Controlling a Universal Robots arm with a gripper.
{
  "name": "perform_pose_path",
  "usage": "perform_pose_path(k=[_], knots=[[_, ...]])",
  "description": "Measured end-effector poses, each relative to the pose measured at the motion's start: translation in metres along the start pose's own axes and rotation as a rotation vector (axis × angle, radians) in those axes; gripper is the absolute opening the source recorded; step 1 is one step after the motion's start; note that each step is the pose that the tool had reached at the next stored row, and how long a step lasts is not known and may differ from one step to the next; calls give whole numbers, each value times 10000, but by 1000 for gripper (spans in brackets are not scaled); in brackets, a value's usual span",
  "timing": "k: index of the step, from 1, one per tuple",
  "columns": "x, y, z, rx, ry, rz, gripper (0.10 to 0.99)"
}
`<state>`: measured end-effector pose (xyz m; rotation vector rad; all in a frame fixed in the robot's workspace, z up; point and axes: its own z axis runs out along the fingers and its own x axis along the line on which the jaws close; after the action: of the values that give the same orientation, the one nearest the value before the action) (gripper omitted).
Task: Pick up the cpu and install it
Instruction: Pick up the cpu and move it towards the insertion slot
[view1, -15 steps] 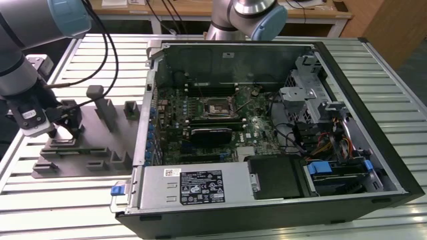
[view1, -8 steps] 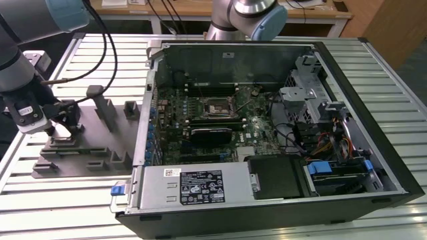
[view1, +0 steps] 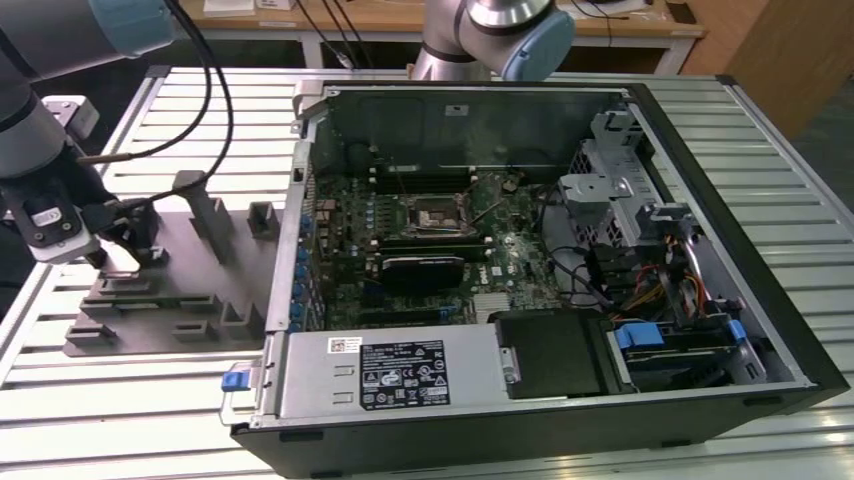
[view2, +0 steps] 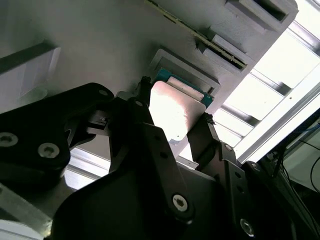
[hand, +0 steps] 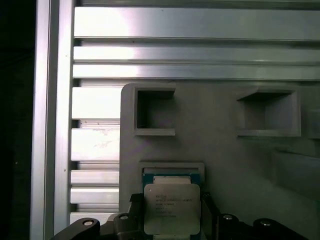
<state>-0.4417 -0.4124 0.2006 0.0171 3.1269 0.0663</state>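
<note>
The cpu (hand: 172, 209) is a flat square chip with a shiny silver top (view2: 176, 111) and a green rim. It sits at a shallow square pocket of the grey fixture block (hand: 225, 150). My gripper (hand: 170, 201) straddles it, with one black fingertip (view2: 144, 86) against one side and the other fingertip (view2: 206, 120) against the opposite side, shut on the chip. In the exterior view my gripper (view1: 123, 250) hangs over the fixture (view1: 160, 300) at the exterior view's left, far from the motherboard socket (view1: 435, 215) in the open computer case.
The fixture has raised posts (view1: 211, 215) and several small recesses (hand: 155, 112). It lies on a slatted aluminium table (view1: 134, 400). The open case (view1: 534, 260) takes up the middle and the exterior view's right, with a power supply (view1: 387, 375) at its front.
</note>
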Motion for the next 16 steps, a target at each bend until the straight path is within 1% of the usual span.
perform_pose_path(k=[7, 16], knots=[[0, 1, -36, 0, 0, 0, 541], [-1, 4, -108, 0, 0, 0, 541]])
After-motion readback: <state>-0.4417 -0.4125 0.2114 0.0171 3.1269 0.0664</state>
